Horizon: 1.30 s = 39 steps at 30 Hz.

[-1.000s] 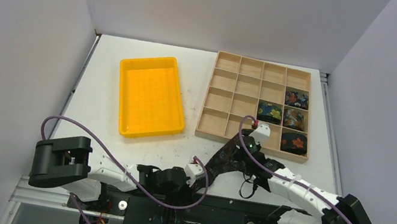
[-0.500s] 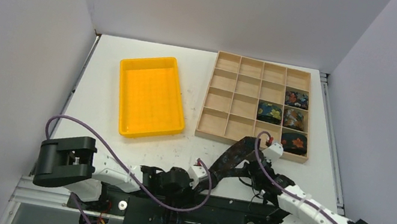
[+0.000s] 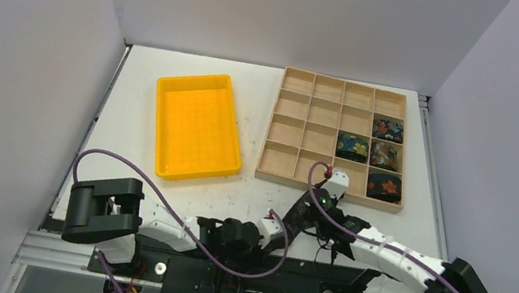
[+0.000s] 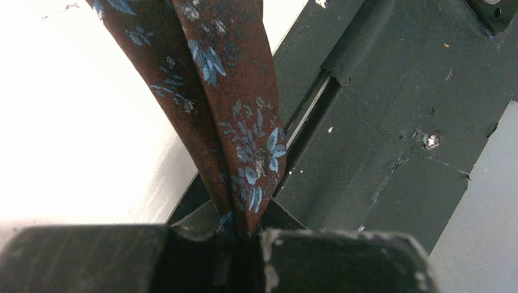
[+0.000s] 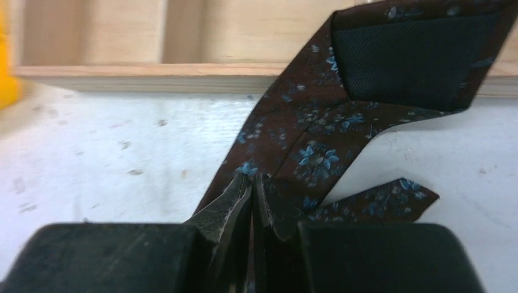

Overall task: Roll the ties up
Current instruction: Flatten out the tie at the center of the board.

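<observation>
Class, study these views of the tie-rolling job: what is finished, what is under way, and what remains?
Done: four rolled ties sit in right-hand cells of the wooden tray. In hand: a brown blue-flowered tie, not yet rolled, is pinched by both the left end effector and the right end effector. Left: rolling this tie into a coil and placing it in a free cell.

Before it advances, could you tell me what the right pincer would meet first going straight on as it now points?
The right pincer, shut on the tie, would likely reach the near wall of the wooden tray first, tie fabric draped between; depth is unclear.
</observation>
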Motion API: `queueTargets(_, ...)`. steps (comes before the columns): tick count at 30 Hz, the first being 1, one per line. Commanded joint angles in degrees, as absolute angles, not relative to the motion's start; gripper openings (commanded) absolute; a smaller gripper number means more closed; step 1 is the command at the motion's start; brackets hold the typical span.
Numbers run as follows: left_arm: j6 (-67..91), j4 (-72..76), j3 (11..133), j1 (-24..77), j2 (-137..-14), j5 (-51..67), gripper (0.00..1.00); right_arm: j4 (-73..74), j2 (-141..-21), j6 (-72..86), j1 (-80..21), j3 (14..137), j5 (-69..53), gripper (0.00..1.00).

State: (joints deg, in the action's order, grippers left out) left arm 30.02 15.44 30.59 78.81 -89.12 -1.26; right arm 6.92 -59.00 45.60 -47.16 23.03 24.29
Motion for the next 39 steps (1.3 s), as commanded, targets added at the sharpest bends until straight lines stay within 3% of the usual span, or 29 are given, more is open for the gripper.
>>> queueTargets(1, 33.24, 15.91, 28.99, 79.72, -87.32, -2.19, 0.0, -3.63, -70.1, 47.26, -41.04, 22.49, 19.23, 0.05)
queueTargets(6, 33.72, 16.46, 26.27, 79.72, -84.32, -3.66, 0.0, -0.97, -71.99, 51.96, -35.58, 20.01, 17.49, 0.05)
queueTargets(16, 26.82, 12.74, 36.93, 79.37, -91.43, -2.77, 0.0, 21.88, -51.17, 61.79, -33.43, 16.37, 21.81, 0.05)
queueTargets(20, 24.66, 12.17, 41.48, 79.28, -95.58, -0.58, 0.0, 26.8, -43.49, 64.36, -36.48, 15.97, 20.49, 0.05)
queueTargets(25, 21.63, 10.47, 46.0, 78.7, -98.87, -0.03, 0.0, 31.1, -34.66, 61.85, -44.41, 22.16, 29.48, 0.05)
queueTargets(31, 22.74, 11.93, 45.53, 76.05, -98.81, 4.0, 0.0, 20.46, -48.12, 54.23, -42.67, 26.98, 28.37, 0.05)
queueTargets(39, 25.17, 13.16, 40.48, 75.87, -97.26, 4.95, 0.0, 9.22, -67.96, 52.74, -28.73, 24.51, 19.46, 0.05)
